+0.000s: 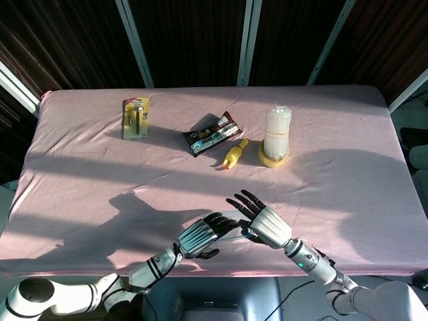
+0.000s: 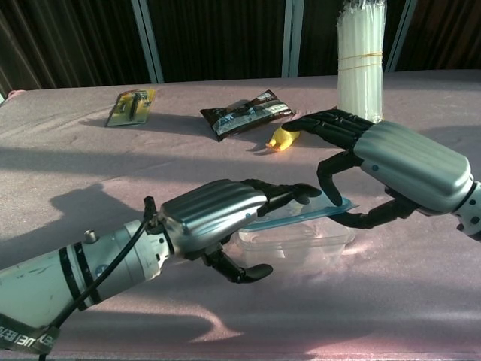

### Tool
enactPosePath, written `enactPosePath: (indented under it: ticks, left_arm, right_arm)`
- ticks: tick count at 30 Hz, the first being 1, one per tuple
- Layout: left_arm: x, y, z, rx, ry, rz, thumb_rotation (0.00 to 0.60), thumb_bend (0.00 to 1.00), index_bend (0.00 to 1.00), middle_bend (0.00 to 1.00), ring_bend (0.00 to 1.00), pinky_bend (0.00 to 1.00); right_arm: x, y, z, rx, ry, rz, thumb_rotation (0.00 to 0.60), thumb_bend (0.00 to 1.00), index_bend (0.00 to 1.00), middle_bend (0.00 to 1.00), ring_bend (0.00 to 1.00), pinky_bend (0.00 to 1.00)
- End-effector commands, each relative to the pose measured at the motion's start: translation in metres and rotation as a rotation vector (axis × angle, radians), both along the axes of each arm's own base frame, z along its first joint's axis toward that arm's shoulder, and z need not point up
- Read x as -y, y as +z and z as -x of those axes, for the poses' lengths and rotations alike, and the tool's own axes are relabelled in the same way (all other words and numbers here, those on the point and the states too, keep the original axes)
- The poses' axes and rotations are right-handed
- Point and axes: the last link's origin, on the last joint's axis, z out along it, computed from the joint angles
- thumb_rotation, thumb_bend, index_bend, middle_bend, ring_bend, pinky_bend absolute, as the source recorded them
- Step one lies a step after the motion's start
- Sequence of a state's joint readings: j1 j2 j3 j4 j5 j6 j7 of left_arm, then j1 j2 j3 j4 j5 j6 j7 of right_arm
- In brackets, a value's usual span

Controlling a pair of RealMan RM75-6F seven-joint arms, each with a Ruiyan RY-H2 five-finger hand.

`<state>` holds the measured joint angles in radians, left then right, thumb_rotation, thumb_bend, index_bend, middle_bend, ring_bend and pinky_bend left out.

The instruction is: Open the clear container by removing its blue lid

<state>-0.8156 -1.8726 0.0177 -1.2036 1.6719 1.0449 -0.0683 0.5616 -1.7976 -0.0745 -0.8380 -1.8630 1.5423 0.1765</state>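
Note:
The clear container sits on the pink cloth near the front edge. Its blue-rimmed lid is tilted above it, with the right end raised off the rim. My right hand pinches that raised end, fingers on top and thumb beneath. My left hand reaches in from the left, its fingers lying across the lid's low left end and its thumb at the container's near side. In the head view, the left hand and right hand meet over the lid and hide most of the container.
Further back on the table are a tall bundle of white straws, a yellow squeeze toy, a dark snack packet and a carded yellow package. The table's front edge runs closer to me than both hands.

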Motion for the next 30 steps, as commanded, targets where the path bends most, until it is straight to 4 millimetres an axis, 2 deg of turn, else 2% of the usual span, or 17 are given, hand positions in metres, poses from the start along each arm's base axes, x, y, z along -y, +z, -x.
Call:
enactPosePath:
  ticks: [1, 6, 10, 17, 22, 26, 30]
  left_arm:
    - [0.001, 0.001, 0.000, 0.001, -0.013, -0.001, 0.600, 0.31, 0.00, 0.22, 0.12, 0.10]
    - [0.001, 0.004, -0.001, 0.019, -0.031, -0.006, 0.600, 0.31, 0.00, 0.12, 0.01, 0.03]
    - [0.000, 0.007, -0.001, 0.039, -0.037, -0.014, 0.600, 0.31, 0.00, 0.02, 0.00, 0.00]
    - [-0.001, 0.011, -0.001, 0.063, -0.048, -0.030, 0.600, 0.31, 0.00, 0.00, 0.00, 0.00]
    - [-0.004, 0.024, -0.004, 0.110, -0.069, -0.080, 0.600, 0.31, 0.00, 0.00, 0.00, 0.00]
    - [-0.008, 0.033, 0.000, 0.122, -0.075, -0.112, 0.600, 0.31, 0.00, 0.00, 0.00, 0.00]
    - [-0.012, 0.046, 0.010, 0.114, -0.064, -0.147, 0.600, 0.31, 0.00, 0.00, 0.00, 0.00]
  right_arm:
    - [0.000, 0.002, -0.001, 0.010, 0.006, 0.003, 0.600, 0.73, 0.80, 0.18, 0.00, 0.00]
    - [-0.001, 0.011, -0.005, 0.039, 0.025, 0.026, 0.600, 0.73, 0.80, 0.18, 0.00, 0.00]
    - [0.000, 0.018, -0.007, 0.045, 0.032, 0.042, 0.600, 0.73, 0.80, 0.18, 0.00, 0.00]
    - [0.001, 0.026, -0.008, 0.054, 0.040, 0.066, 0.600, 0.73, 0.80, 0.18, 0.00, 0.00]
    - [0.008, 0.046, -0.004, 0.028, 0.046, 0.145, 0.600, 0.73, 0.80, 0.18, 0.00, 0.00]
    - [0.014, 0.058, 0.003, -0.011, 0.020, 0.194, 0.600, 0.73, 0.80, 0.18, 0.00, 0.00]
    - [0.024, 0.070, 0.019, -0.077, -0.027, 0.254, 0.600, 0.73, 0.80, 0.18, 0.00, 0.00]
